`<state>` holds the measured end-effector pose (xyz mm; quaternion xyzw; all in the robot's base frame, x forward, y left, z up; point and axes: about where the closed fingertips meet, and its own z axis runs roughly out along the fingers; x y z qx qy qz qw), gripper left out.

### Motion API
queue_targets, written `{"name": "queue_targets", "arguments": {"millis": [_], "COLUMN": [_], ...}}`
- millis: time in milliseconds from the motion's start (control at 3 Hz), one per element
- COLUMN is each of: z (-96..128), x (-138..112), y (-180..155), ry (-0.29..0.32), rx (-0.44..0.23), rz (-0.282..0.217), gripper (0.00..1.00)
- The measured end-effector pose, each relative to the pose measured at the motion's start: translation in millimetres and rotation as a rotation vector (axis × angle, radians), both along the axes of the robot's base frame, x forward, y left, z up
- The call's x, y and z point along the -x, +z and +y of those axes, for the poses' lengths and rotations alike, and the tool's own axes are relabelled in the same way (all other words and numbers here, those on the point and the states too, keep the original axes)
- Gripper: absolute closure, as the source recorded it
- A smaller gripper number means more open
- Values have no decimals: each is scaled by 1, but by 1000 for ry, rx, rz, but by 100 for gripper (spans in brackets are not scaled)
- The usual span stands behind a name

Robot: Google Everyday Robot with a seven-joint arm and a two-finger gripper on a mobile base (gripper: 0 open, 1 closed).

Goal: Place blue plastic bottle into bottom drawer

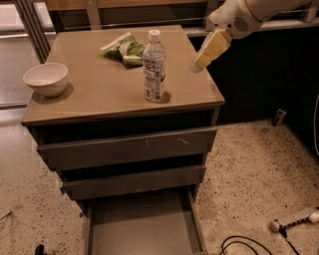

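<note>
Here's the gripper, hanging in the air above the right edge of the cabinet top, tipped down and leftward off the white arm that reaches in from the upper right corner. It's apart from everything on that surface. Open or closed? From this angle I cannot tell.

Now the blue plastic bottle: it stands upright on the cabinet top, just left of the gripper and a touch nearer the front edge, white cap on, label facing us. There's clear air between bottle and gripper, no contact.

Further left of the gripper and behind the bottle lies the green-white snack bag, flat toward the back of the top. Way out left, well apart from the gripper, a white bowl sits by the left edge.

Drop straight down from the gripper and over to the left, past the top drawer front and the middle drawer front, and there's the bottom drawer, pulled out with its flat grey floor showing. It's well below the gripper and the bottle.

Down on the speckled floor, below and right of the gripper, lie a white object and a dark cable
</note>
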<state>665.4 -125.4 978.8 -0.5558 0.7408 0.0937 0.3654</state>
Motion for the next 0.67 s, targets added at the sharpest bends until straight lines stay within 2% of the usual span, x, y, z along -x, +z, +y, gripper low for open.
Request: {"name": "queue_targets", "arguments": {"millis": [333, 667], "z": [46, 46], "x": [-15, -15], "y": [-11, -11], "ry": [90, 90], "rx": [-153, -153], "rz": [81, 81], "gripper": [0, 0]}}
